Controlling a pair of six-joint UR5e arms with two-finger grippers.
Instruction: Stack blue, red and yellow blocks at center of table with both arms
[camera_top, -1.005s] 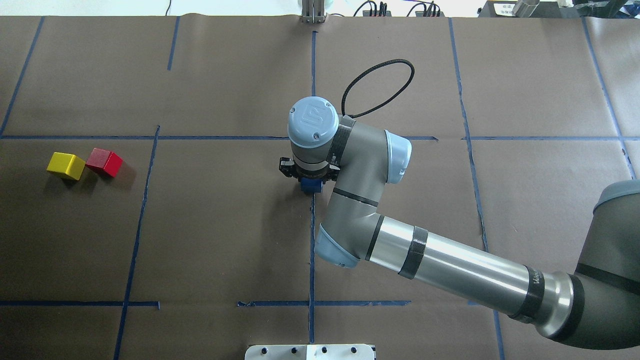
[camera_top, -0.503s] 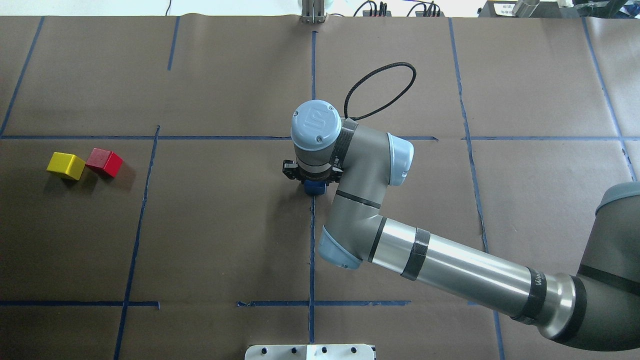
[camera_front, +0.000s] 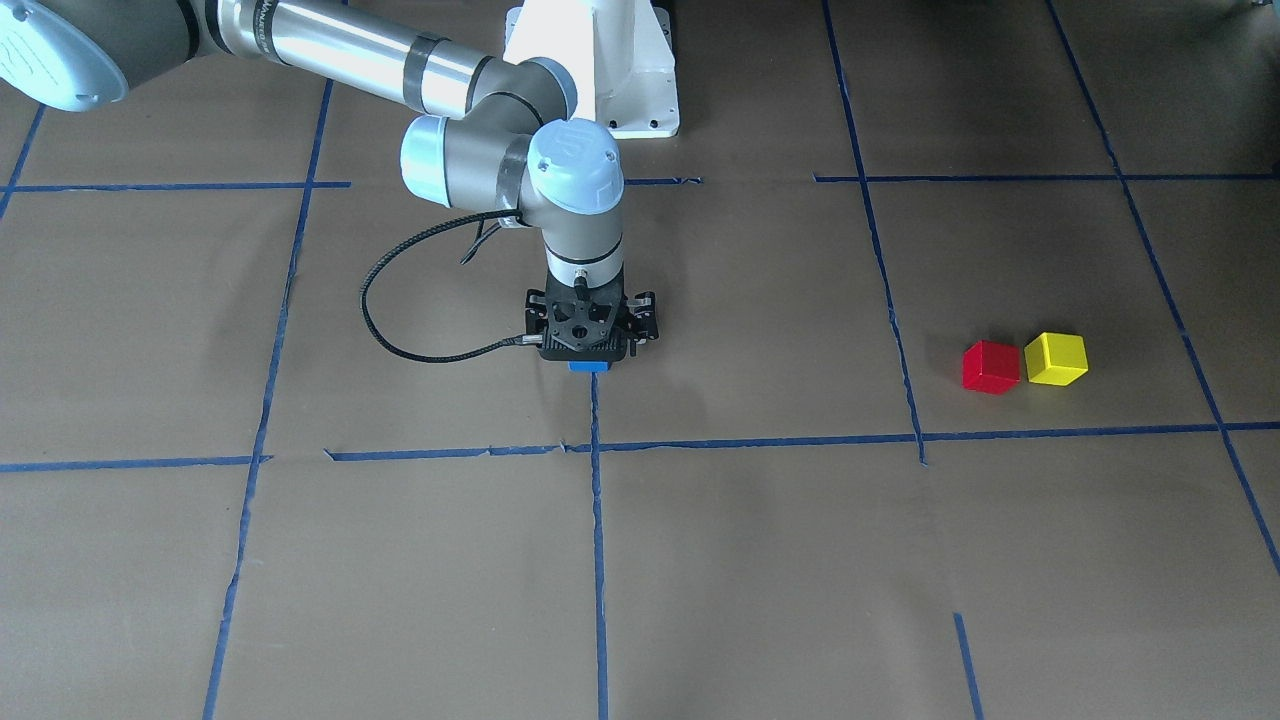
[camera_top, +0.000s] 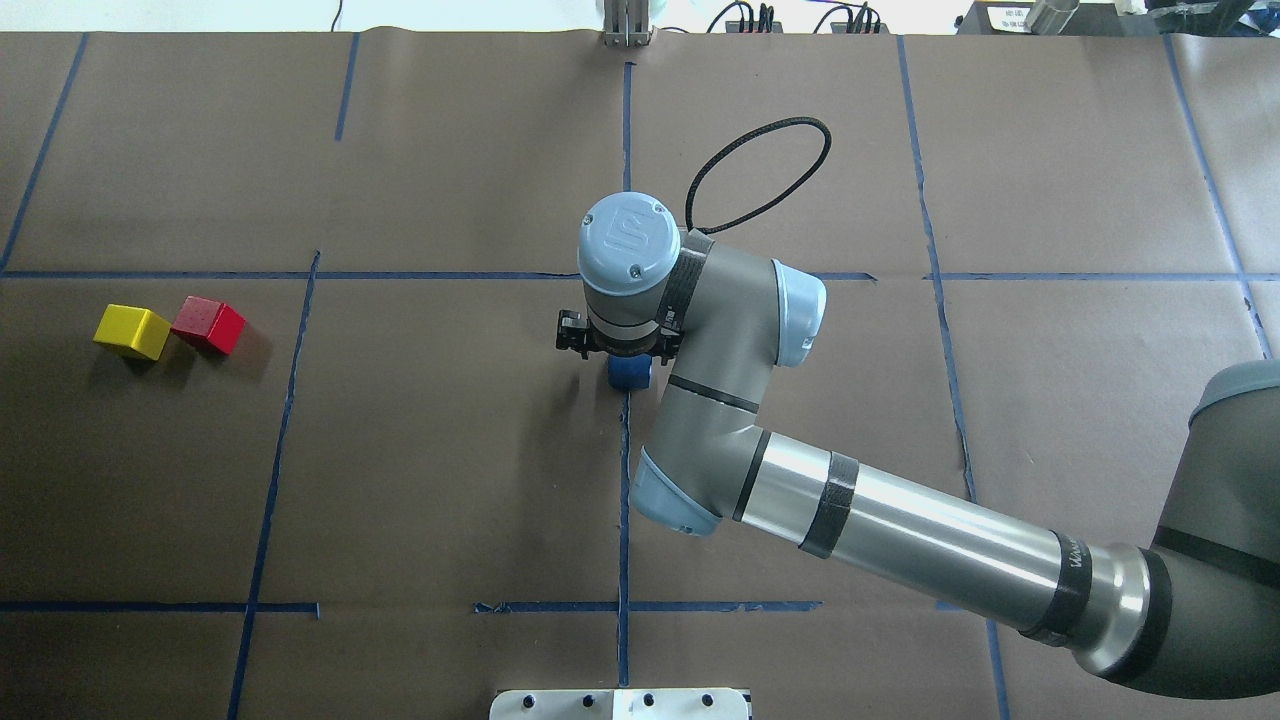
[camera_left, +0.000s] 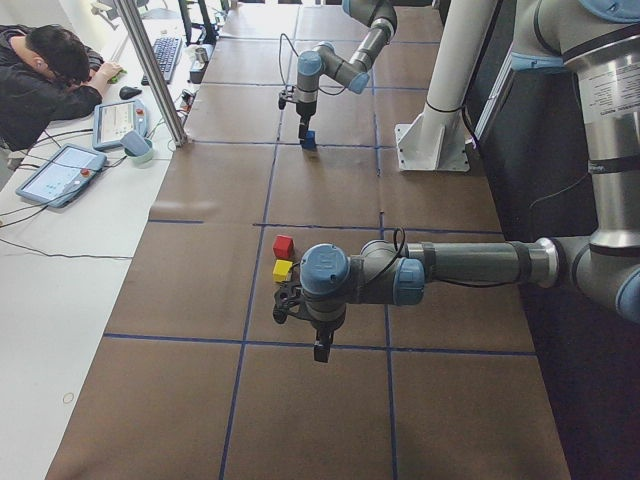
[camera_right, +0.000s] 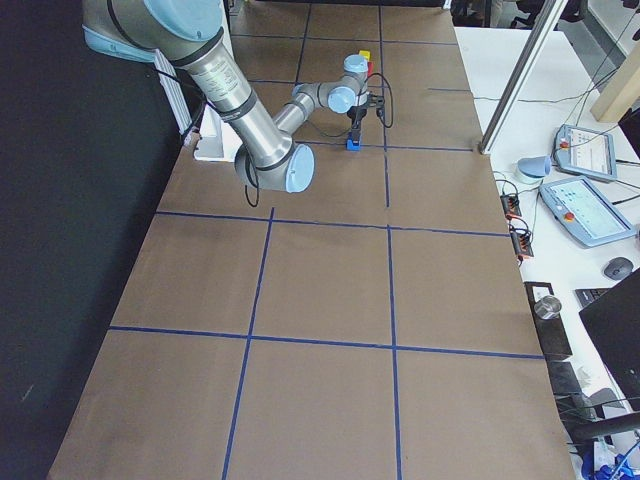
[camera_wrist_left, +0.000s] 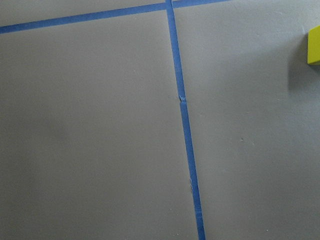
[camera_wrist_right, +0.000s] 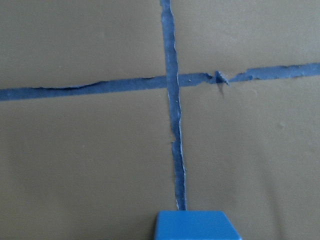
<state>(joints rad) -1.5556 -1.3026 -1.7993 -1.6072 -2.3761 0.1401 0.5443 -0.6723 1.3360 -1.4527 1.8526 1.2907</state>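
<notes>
Table (camera_top: 450, 450): brown paper crossed by blue tape lines is seen across the whole overhead view.
Right arm (camera_top: 900, 530): it is stretched from lower right to the centre of the overhead view.
Left arm (camera_left: 470, 265): it is held across the middle of the left side view.
Right gripper (camera_front: 589, 352): it is pointed down just above the blue block; its jaws are hidden, so grip cannot be told.
Left gripper (camera_left: 320, 350): it is hung above the table near the yellow block; its state cannot be told.
Blue block (camera_top: 630, 373): it is placed at centre frame, on a tape line.
Red block (camera_top: 208, 324): it is set at mid-left.
Yellow block (camera_top: 131, 331): it is set just left of red.
</notes>
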